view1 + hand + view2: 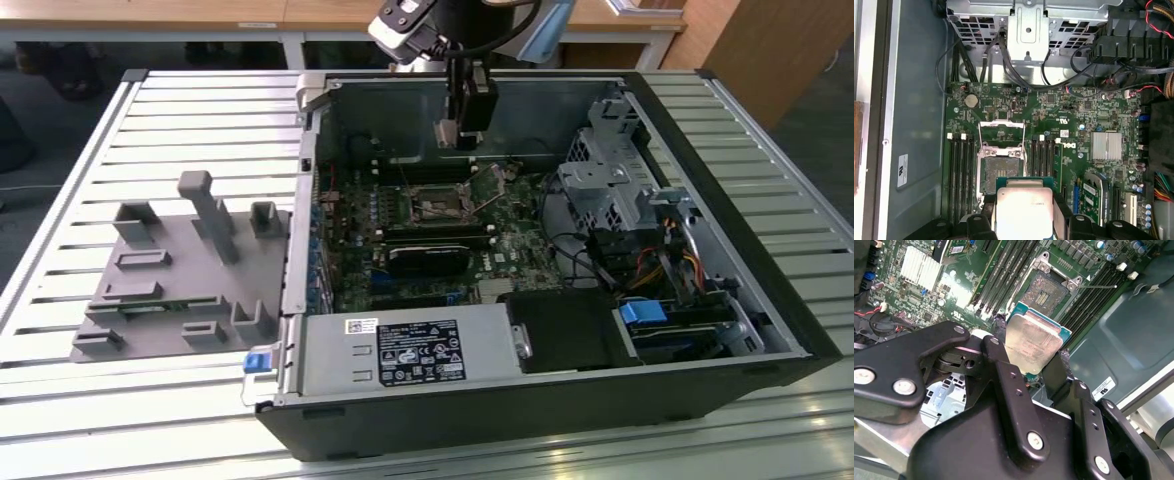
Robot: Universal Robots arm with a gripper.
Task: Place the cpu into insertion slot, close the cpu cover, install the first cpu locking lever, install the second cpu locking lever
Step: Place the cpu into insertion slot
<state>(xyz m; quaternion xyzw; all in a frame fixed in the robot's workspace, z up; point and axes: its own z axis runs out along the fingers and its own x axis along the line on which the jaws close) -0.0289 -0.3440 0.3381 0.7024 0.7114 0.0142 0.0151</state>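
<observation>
My gripper point(458, 138) hangs inside the open computer case, above the back part of the green motherboard. It is shut on the cpu point(1034, 342), a flat silvery-beige square chip with a green edge, pinched by its sides between the black fingers point(999, 360). In the first wrist view the cpu point(1024, 207) sits in my gripper point(1024, 221) just short of the insertion slot point(996, 170). The slot point(1048, 290) lies bare with its dark centre showing, also seen in the exterior view point(437, 205). The cpu cover point(1001, 131) is swung open beyond it. A thin locking lever point(1099, 286) sticks out to one side.
Long black memory slots point(961, 170) flank the socket on both sides. A finned heatsink point(1105, 146) and a black fan card point(427, 260) sit nearby. The drive cage point(614, 190), cables and power supply point(400, 350) fill the case's other sides. A grey fixture point(174, 270) lies outside.
</observation>
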